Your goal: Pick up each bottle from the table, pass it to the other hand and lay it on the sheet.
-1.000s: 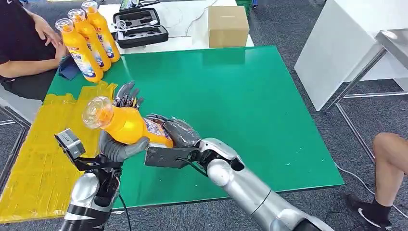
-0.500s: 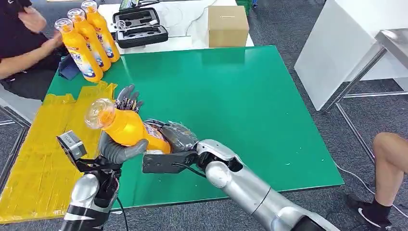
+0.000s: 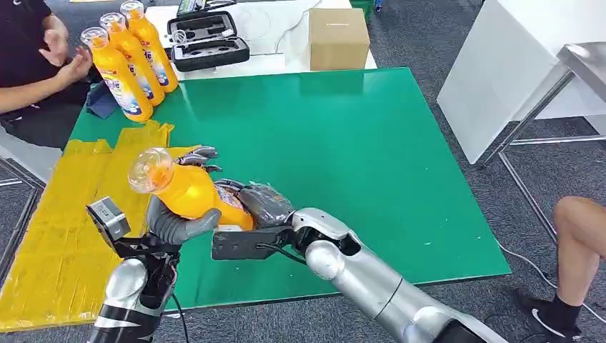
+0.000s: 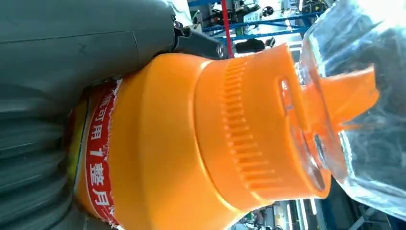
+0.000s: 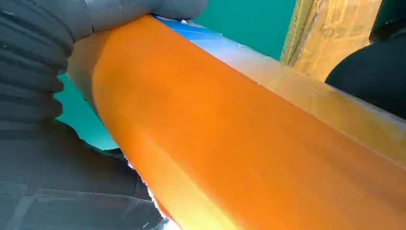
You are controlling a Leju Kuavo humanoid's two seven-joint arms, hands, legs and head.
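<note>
Since the earlier frame my left hand [image 3: 179, 214] had begun to curl round the orange bottle [image 3: 189, 191], which my right hand [image 3: 259, 204] gripped by its base above the table's [image 3: 343, 143] near-left part, mid-transfer toward the yellow sheet [image 3: 57, 243].

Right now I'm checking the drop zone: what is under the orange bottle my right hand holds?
Under the orange bottle, held by the right hand, lie the green table and the yellow sheet's edge. The hands and bottle cover the spot directly below.
</note>
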